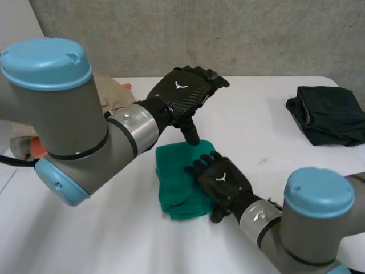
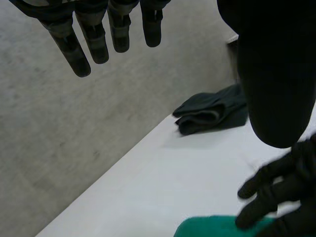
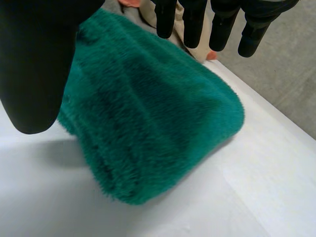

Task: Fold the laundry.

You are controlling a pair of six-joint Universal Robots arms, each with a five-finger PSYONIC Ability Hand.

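A green fluffy towel (image 1: 177,182) lies folded into a small block in the middle of the white table (image 1: 102,240). My right hand (image 1: 219,178) is spread flat over the towel's right side, open with straight fingers. In the right wrist view the towel (image 3: 148,123) lies under the palm, between the thumb (image 3: 34,64) and the fingers (image 3: 217,24). My left hand (image 1: 182,90) hovers above the towel's far edge, open, with its thumb pointing down. In the left wrist view its fingers (image 2: 98,39) hang straight, above the towel's corner (image 2: 217,228) and my right hand (image 2: 276,197).
A dark folded garment (image 1: 331,114) (image 2: 212,111) lies at the table's far right. A beige cloth pile (image 1: 111,91) with something orange (image 1: 37,149) sits at the far left, partly behind my left arm. A grey wall stands behind the table.
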